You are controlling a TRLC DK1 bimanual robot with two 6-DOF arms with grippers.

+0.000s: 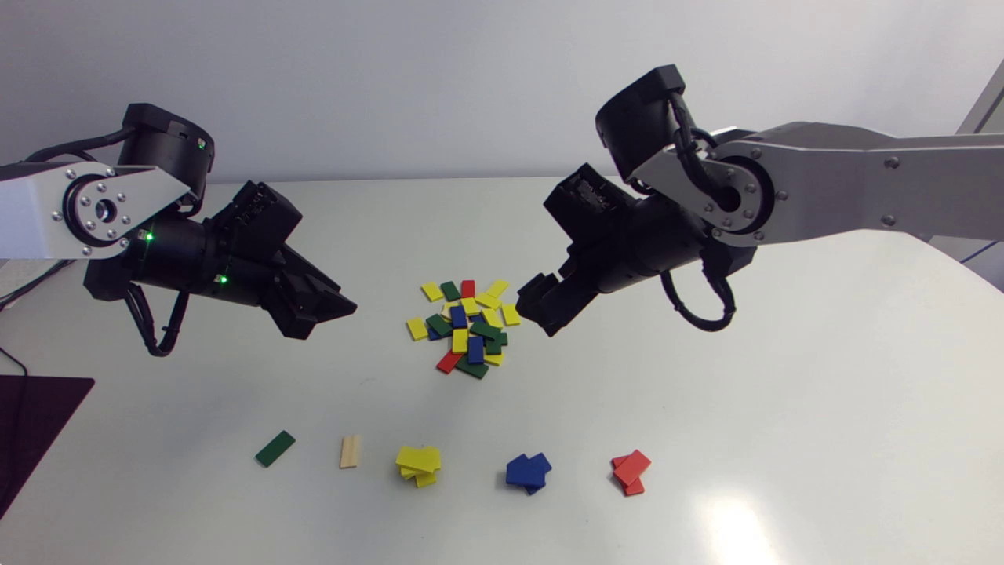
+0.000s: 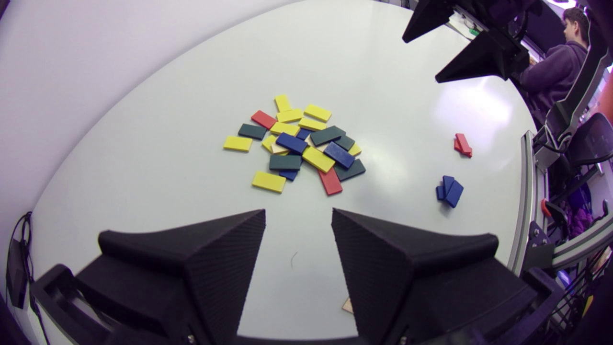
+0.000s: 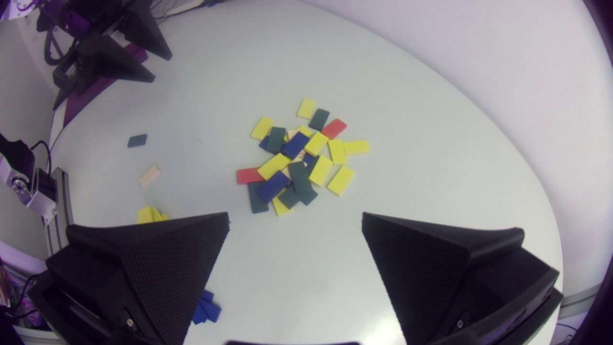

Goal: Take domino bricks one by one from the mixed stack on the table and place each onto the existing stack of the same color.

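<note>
The mixed pile [image 1: 465, 326] of yellow, green, blue and red domino bricks lies at the table's middle, also seen as the pile [image 2: 299, 143] and the pile [image 3: 297, 163]. Along the front edge lie a single green brick [image 1: 274, 448], a wooden brick [image 1: 350, 451], a yellow stack [image 1: 418, 465], a blue stack [image 1: 528, 472] and a red stack [image 1: 631, 472]. My left gripper [image 1: 341, 306] [image 2: 298, 211] hovers left of the pile, fingers a narrow gap apart, holding nothing. My right gripper [image 1: 541, 310] [image 3: 295, 218] hovers just right of the pile, wide open and empty.
A dark mat [image 1: 31, 424] lies at the table's left edge. Bare table surface separates the pile from the row of sorted bricks.
</note>
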